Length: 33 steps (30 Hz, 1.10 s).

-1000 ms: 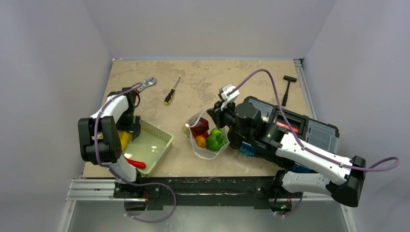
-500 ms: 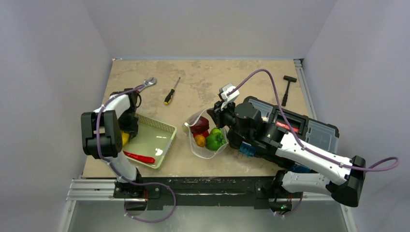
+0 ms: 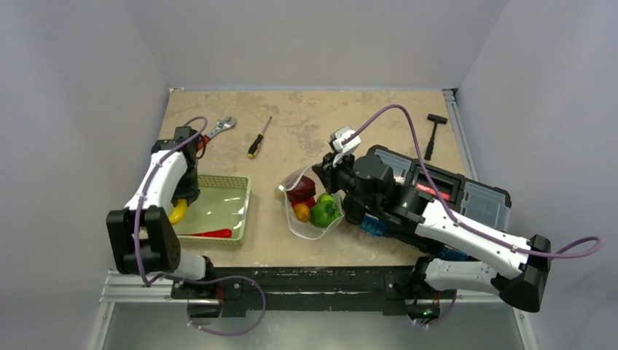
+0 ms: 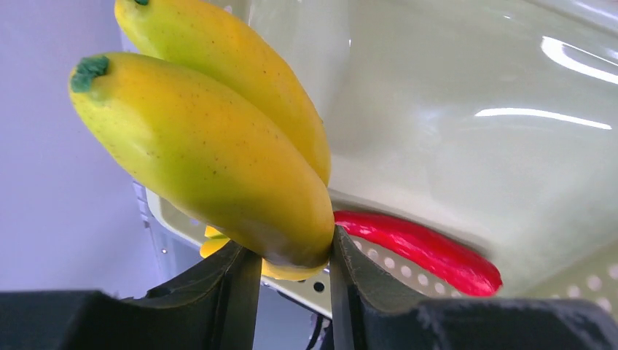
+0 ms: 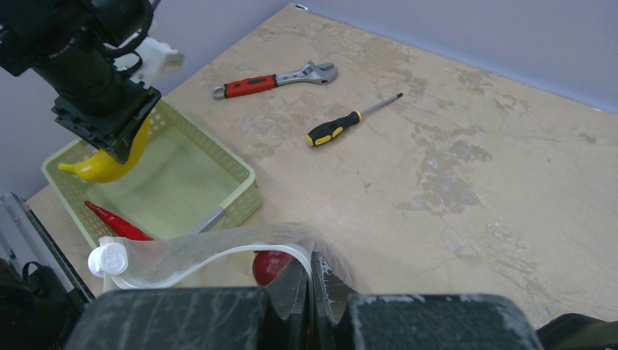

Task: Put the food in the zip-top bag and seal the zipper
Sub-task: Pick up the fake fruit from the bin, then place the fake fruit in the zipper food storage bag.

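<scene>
From above, the left gripper (image 3: 179, 206) hangs over the left edge of the pale green mesh basket (image 3: 232, 178), with the yellow toy bananas (image 3: 177, 214) in its fingers. A long red chilli (image 3: 213, 233) lies along the basket's near wall. Well to the right, mid-table (image 3: 313, 117), sits the zip-top bag (image 3: 312, 227). It holds a dark maroon piece (image 3: 300, 189), an orange piece (image 3: 302, 213) and a green pepper (image 3: 325, 212). The right gripper (image 3: 321, 173) is at the bag's far edge, and its jaws show from here. A wrench (image 3: 222, 126) and a screwdriver (image 3: 258, 138) lie farther back, and a hammer (image 3: 433, 131) lies far right. A black toolbox (image 3: 481, 198) sits under the right arm.

Through the left wrist camera, the two fingers pinch the bananas' lower end from both sides. They are closed only partway, and the fruit fills the gap. The chilli lies just beyond the right-hand finger, on the basket floor by the perforated wall. It is hard to tell whether the bananas touch the rim or hang clear of it.

Through the right wrist camera, the jaws are pressed tight together on the bag's upper edge, holding the mouth up and open. The zipper (image 5: 218, 257) curves away from the fingers to a white slider tab (image 5: 108, 259). The maroon piece shows through the plastic just below.
</scene>
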Each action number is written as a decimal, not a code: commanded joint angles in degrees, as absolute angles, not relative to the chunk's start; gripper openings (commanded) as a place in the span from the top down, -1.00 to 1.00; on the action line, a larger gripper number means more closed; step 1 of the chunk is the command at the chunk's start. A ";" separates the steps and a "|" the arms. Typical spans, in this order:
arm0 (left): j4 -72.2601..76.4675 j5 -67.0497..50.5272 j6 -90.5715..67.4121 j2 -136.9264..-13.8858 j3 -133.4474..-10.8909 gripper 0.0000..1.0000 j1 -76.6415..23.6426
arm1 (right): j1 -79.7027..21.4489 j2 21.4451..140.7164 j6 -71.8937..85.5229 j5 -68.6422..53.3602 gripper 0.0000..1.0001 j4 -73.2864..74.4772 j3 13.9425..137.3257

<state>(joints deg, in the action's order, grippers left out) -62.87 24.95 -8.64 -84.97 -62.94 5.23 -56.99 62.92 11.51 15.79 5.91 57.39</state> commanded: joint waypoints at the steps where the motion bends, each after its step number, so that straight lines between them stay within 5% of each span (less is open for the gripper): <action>1: -65.60 20.47 -13.44 -76.67 -64.95 0.86 4.55 | -57.30 62.53 11.69 16.32 1.00 2.08 57.52; 8: -64.96 8.22 -18.15 -63.75 -68.10 1.00 4.46 | -57.31 64.45 11.98 16.92 1.00 2.50 57.89; 19: -40.37 -30.39 -44.47 -42.59 -57.87 1.00 3.91 | -57.31 69.09 18.13 26.09 1.00 2.46 59.92; 33: -23.82 -28.39 -82.89 -32.20 -52.83 1.00 -6.44 | -57.35 78.78 34.01 36.66 1.00 6.66 70.82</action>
<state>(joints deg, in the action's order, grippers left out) -33.21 -28.12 -68.42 -32.01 -53.74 -2.87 -57.10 78.41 27.59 31.44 6.85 65.52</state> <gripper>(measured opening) 0.336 0.003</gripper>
